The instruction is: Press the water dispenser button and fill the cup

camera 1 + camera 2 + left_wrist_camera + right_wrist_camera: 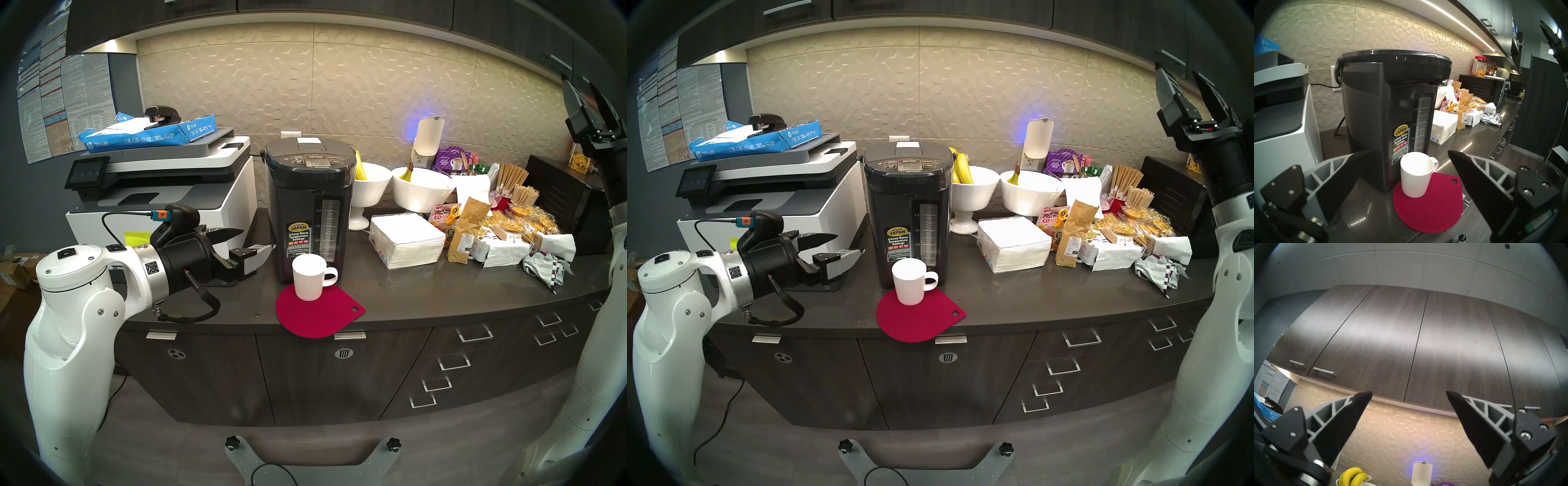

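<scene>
The dark grey water dispenser [310, 210] [908, 217] [1390, 110] stands mid-counter. Its wide DISPENSE button [315, 157] [909, 161] sits in the top panel, with nothing touching it. The white cup [308, 278] [909, 281] [1415, 174] stands upright and empty on a red mat [319, 315], right against the dispenser's front, handle to the right. My left gripper [258, 240] [850, 243] [1410, 151] hovers open and level a little to the cup's left, holding nothing. My right gripper [576, 81] [1178, 71] [1409, 392] is raised high at the far right, open and empty, pointing at the upper cabinets.
A white-grey printer [163, 190] with a blue paper ream stands close behind my left gripper. Right of the dispenser are white bowls [371, 186] with bananas, a napkin stack [407, 241], snack bags [509, 230] and a black box [559, 207]. Dark cabinets [1415, 344] hang overhead.
</scene>
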You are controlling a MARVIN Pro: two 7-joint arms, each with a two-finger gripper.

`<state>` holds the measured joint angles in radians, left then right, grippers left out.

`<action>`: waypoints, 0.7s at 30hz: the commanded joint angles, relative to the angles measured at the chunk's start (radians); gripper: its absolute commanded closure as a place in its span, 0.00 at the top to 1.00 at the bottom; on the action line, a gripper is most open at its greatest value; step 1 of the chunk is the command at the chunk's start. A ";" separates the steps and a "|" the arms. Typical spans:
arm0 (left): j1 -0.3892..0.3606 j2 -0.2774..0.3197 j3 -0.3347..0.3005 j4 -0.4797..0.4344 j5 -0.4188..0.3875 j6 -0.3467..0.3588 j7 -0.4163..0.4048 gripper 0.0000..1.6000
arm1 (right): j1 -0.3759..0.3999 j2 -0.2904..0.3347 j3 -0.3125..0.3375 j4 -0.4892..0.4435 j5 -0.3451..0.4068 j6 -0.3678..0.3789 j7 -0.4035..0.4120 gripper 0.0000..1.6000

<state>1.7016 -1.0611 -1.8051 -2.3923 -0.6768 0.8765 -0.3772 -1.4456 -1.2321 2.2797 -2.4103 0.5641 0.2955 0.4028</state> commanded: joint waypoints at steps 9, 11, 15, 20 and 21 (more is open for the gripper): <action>0.000 0.000 0.000 -0.010 0.000 0.000 0.000 1.00 | -0.009 0.037 0.001 -0.010 -0.023 0.042 0.033 1.00; 0.000 0.000 0.000 -0.010 0.000 0.000 0.000 1.00 | -0.007 0.036 0.001 -0.010 -0.024 0.044 0.035 1.00; -0.001 0.000 0.000 -0.010 0.000 0.000 0.000 1.00 | -0.016 0.119 0.011 -0.011 -0.020 0.137 0.085 1.00; -0.002 0.000 0.000 -0.008 -0.001 -0.001 -0.001 1.00 | -0.043 0.147 -0.115 -0.033 -0.123 0.213 0.152 1.00; -0.002 0.000 0.000 -0.007 -0.001 -0.001 -0.001 1.00 | -0.053 0.178 -0.142 -0.033 -0.137 0.237 0.157 1.00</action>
<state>1.7016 -1.0611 -1.8051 -2.3922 -0.6768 0.8765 -0.3772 -1.4694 -1.1671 2.2662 -2.4193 0.5084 0.4388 0.5021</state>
